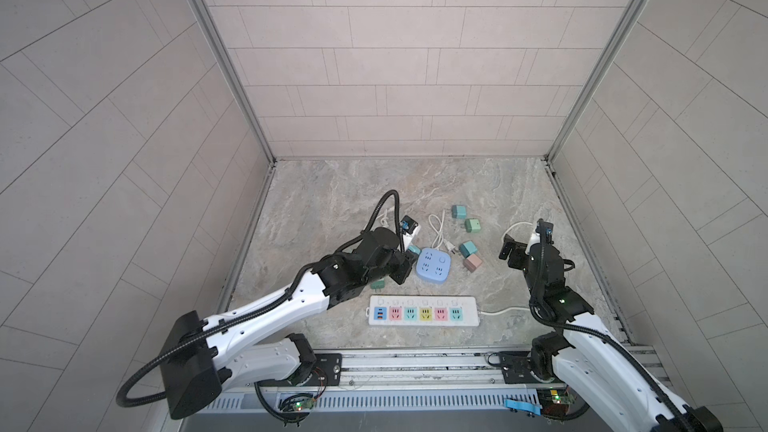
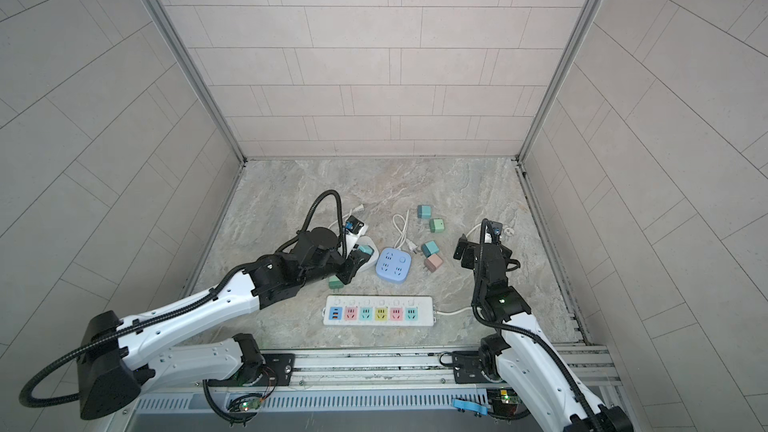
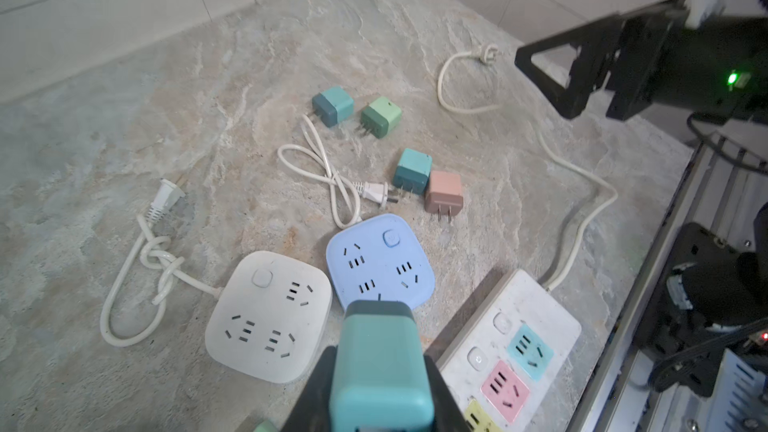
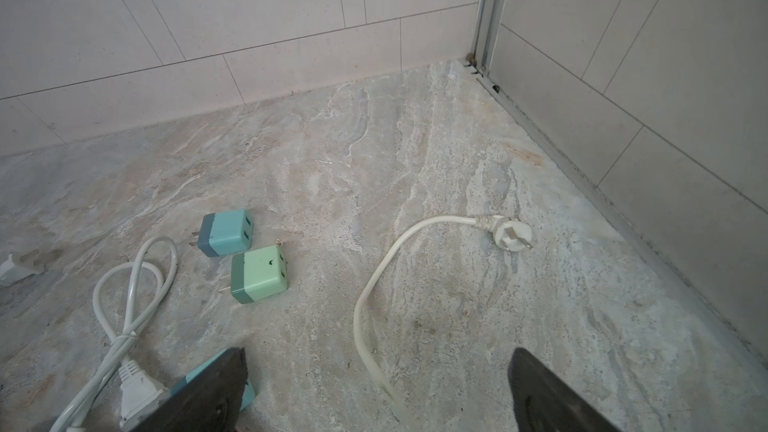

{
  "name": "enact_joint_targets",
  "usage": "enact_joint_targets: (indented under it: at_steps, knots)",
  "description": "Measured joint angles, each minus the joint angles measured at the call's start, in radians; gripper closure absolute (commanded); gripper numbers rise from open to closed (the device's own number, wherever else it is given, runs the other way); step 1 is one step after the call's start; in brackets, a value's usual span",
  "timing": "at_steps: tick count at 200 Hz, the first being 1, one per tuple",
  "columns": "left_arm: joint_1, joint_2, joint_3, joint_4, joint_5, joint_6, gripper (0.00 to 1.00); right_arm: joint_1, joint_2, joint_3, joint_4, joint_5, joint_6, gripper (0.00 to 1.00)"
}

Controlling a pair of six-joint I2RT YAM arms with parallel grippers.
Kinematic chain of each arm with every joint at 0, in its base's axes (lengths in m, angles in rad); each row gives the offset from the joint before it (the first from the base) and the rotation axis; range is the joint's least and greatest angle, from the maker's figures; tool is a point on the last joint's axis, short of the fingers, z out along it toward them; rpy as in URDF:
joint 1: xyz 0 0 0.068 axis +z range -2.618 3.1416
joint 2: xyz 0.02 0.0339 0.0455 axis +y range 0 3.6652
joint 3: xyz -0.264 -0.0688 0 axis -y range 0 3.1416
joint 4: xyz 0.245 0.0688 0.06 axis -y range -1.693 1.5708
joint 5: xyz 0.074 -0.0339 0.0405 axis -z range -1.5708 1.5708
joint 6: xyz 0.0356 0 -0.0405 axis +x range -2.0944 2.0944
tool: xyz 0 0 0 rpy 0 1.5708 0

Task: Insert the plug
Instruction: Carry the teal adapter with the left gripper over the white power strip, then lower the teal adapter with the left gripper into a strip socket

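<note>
Your left end effector (image 3: pixel 380 371) is closed narrow on a teal plug (image 3: pixel 376 338), with one black finger pressed to each side of its body. The left wrist view shows the plug's darker end pointing away from the wrist, and no prong shows against the edge of the blue socket (image 3: pixel 380 259). In both top views the plug hangs at the left edge of the blue socket, over the right part of the white socket (image 3: pixel 270 313) beside it. You cannot tell from any view whether the prongs touch either socket.

Your right end effector (image 4: pixel 378 353) is spread wide and holds nothing. It hovers over the right side of the tabletop (image 4: pixel 415 151), and a white cord (image 4: pixel 374 284) runs under the gap between its fingers.

The power strip (image 1: pixel 424 311) lies along the near middle of the tabletop with its row of coloured outlets facing up. The white cord leaves its right end.

Right of the blue socket you have a pink plug (image 1: pixel 473 262) just beside a second teal plug (image 1: pixel 468 248). Farther back are a pale green plug (image 1: pixel 473 225) and a third teal plug (image 1: pixel 458 211). A dark green plug (image 1: pixel 377 284) lies near the left arm, just beyond the far left corner of the power strip.
</note>
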State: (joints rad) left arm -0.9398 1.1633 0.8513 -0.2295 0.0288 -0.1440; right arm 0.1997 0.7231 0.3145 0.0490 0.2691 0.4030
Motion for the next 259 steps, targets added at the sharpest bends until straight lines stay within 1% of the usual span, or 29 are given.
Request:
enact_joint_targets:
  at_steps: [27,43,53,72,89,113,134,149,206,259]
  knots:
    - [-0.054,0.081,0.036,-0.04,0.06,0.052,1.0,-0.039,0.148,-0.001,0.083,-0.013,0.064,0.0]
    - [-0.094,0.131,0.077,-0.066,0.088,0.095,1.0,-0.067,0.243,0.02,0.077,-0.025,0.094,0.0]
    - [-0.126,0.167,0.106,-0.078,0.1,0.122,1.0,-0.08,0.297,0.042,0.073,-0.031,0.108,0.02]
    - [-0.192,0.231,0.163,-0.108,0.115,0.175,1.0,-0.085,0.348,0.081,0.073,-0.051,0.123,0.04]
    - [-0.246,0.289,0.215,-0.138,0.129,0.222,1.0,-0.085,0.351,0.094,0.076,-0.067,0.126,0.04]
    - [-0.286,0.37,0.285,-0.185,0.158,0.274,1.0,-0.085,0.318,0.078,0.077,-0.072,0.132,0.04]
    - [-0.289,0.441,0.342,-0.224,0.178,0.31,1.0,-0.085,0.26,0.041,0.085,-0.067,0.142,0.01]
    - [-0.289,0.497,0.387,-0.258,0.193,0.333,1.0,-0.085,0.231,0.019,0.094,-0.064,0.148,0.01]
    - [-0.285,0.66,0.565,-0.435,0.204,0.419,1.0,-0.085,0.242,0.014,0.107,-0.067,0.149,0.01]
    - [-0.285,0.719,0.587,-0.48,0.156,0.452,1.0,-0.085,0.236,0.014,0.111,-0.063,0.152,0.0]
